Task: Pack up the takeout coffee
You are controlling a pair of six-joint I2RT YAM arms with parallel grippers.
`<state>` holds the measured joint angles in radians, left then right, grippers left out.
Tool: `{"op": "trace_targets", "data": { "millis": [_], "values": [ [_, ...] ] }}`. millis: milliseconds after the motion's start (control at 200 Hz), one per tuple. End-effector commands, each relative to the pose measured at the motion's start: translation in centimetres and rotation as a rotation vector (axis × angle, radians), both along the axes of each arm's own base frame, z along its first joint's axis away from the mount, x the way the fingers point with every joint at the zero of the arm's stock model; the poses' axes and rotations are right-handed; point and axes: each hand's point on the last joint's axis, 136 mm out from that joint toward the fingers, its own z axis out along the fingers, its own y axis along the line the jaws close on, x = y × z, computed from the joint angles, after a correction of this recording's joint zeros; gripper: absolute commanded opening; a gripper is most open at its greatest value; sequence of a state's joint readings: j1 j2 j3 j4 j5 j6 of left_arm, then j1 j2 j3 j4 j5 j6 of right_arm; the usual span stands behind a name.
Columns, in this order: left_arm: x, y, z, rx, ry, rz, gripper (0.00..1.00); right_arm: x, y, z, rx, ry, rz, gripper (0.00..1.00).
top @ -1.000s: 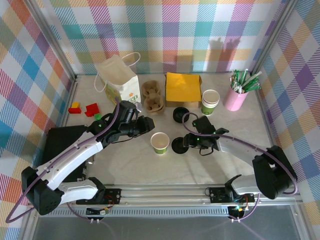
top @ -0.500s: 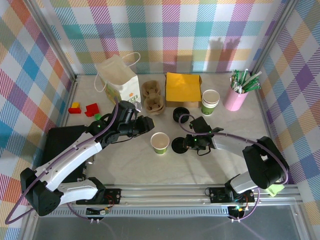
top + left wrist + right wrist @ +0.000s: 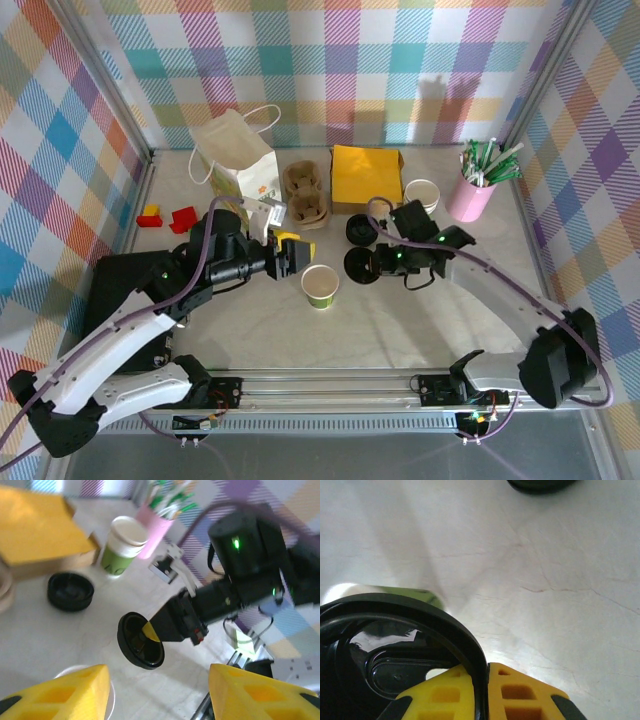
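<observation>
One cup, the green-banded takeout coffee (image 3: 320, 285), is sitting uncovered mid-table, so I am judging the job as barely begun (lidding and packing are both waiting). My right gripper (image 3: 485, 675) is pinching the black lid (image 3: 395, 645) by its rim just beside the cup, while my left gripper (image 3: 157, 690) is hanging spread and empty.

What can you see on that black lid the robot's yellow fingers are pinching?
The black lid is round, shiny plastic with a raised rim and a small oblong sip-hole shape moulded inside. The right arm's yellow fingers are shut on its rim, one inside and one outside. From the left wrist it looks tilted, hollow side showing. From above it is just beside the open cup, not on it yet. It's lifted off the table.
</observation>
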<state>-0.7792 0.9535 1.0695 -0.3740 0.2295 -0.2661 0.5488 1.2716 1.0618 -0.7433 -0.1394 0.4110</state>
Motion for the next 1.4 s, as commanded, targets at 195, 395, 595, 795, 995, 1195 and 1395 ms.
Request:
{"op": "trace_targets", "data": {
  "millis": [195, 395, 595, 795, 995, 1195, 1395],
  "values": [
    [-3.3, -4.2, -1.1, 0.241, -0.513, -0.387, 0.68, -6.9, -0.7, 6.1, 0.056, 0.146, 0.182, 0.0],
    [-4.5, -5.4, -3.3, 0.357, -0.684, -0.509, 0.8, -7.9, 0.2, 6.8, 0.117, 0.187, 0.229, 0.0],
    [-3.0, -6.2, -0.8, 0.181, -0.501, -0.346, 0.88, -6.9, 0.5, 7.4, 0.138, 0.113, 0.218, 0.01],
    [-1.2, -7.2, -1.3, 0.014, -0.026, -0.146, 0.86, -5.5, 0.9, 8.1, 0.153, 0.021, 0.207, 0.01],
    [-0.5, -8.1, -2.6, -0.086, 0.311, -0.043, 0.73, -4.2, 1.0, 8.7, 0.154, -0.041, 0.19, 0.01],
    [-0.3, -8.1, -4.0, -0.092, 0.455, 0.01, 0.65, -3.6, 1.1, 9.0, 0.157, -0.071, 0.176, 0.01],
    [0.3, -8.4, -4.5, -0.12, 0.536, 0.028, 0.41, -2.9, 1.3, 9.5, 0.165, -0.124, 0.179, 0.07]
  ]
}}
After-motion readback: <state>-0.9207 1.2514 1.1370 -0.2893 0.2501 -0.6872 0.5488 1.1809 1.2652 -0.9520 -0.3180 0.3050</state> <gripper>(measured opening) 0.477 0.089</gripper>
